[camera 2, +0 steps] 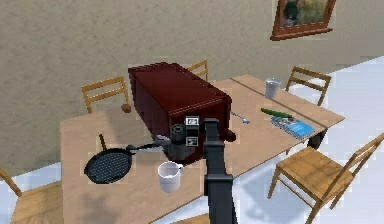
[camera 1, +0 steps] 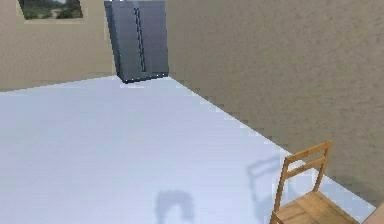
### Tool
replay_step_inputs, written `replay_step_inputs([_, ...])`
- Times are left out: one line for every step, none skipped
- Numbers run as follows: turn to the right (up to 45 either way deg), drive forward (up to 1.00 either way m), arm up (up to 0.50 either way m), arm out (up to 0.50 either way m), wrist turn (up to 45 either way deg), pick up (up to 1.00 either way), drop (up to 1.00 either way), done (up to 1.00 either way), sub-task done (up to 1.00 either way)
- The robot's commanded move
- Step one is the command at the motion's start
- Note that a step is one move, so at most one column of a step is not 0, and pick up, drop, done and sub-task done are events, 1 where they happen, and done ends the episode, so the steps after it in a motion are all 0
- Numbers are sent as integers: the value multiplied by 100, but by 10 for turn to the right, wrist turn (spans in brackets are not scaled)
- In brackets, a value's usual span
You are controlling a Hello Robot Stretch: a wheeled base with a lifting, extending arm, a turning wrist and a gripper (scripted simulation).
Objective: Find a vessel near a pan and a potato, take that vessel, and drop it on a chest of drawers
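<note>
Where the arm's square bar crosses the wooden table (camera 2: 85, 135), a white cylindrical mug (camera 2: 170, 177) stands upright, long axis vertical, mouth up, just beside a round black pan (camera 2: 108, 166). The gripper (camera 2: 148, 147) sits between the pan and a glossy dark-red box (camera 2: 180, 95); I cannot tell whether it holds anything.
</note>
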Motion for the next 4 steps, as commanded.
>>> replay_step_inputs([0, 0, 0, 0, 180, 0, 0, 0, 0])
replay_step_inputs([0, 0, -30, 0, 0, 0, 0, 0, 0])
replay_step_inputs([0, 0, 0, 0, 0, 100, 0, 0, 0])
replay_step_inputs([0, 0, 10, 0, 0, 0, 0, 0, 0])
